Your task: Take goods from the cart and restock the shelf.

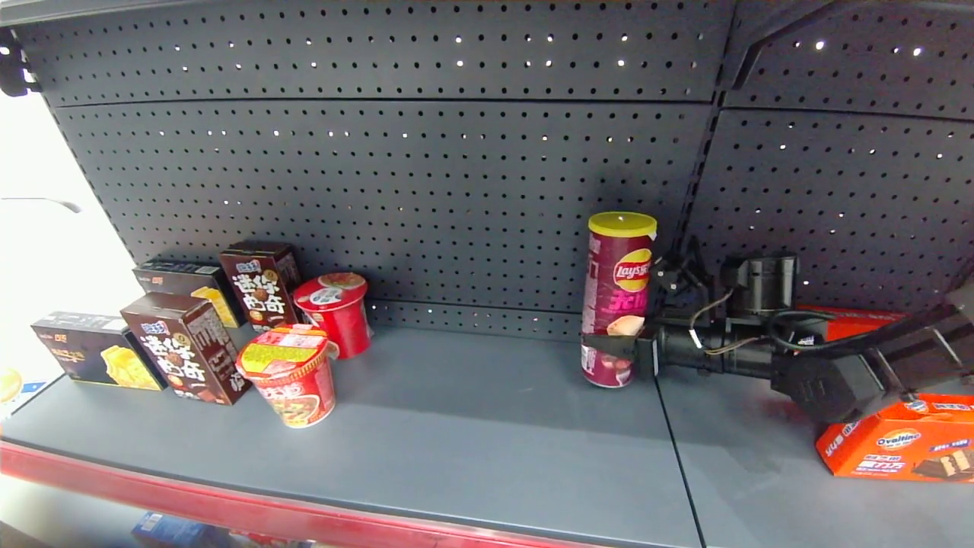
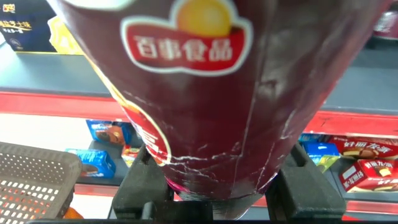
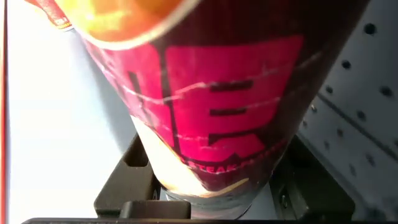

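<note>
A maroon chip can [image 1: 620, 266] with a yellow lid stands upright on the grey shelf [image 1: 472, 449], near the pegboard back wall. My right gripper [image 1: 609, 346] comes in from the right and is shut on the can's lower part. In the right wrist view the can [image 3: 211, 106] sits between the two dark fingers [image 3: 121, 190]. A second dark red chip can [image 2: 205, 93] is held in my left gripper [image 2: 224, 190], with one finger [image 2: 140, 190] on each side, out in front of the shelving.
Two red cup noodles [image 1: 293, 373], two brown boxes [image 1: 186, 346] and two black boxes [image 1: 95, 350] stand at the shelf's left end. An orange box [image 1: 905, 449] lies at the right. Open shelf lies between them. A mesh basket [image 2: 34, 180] and lower shelves of packets lie below the left arm.
</note>
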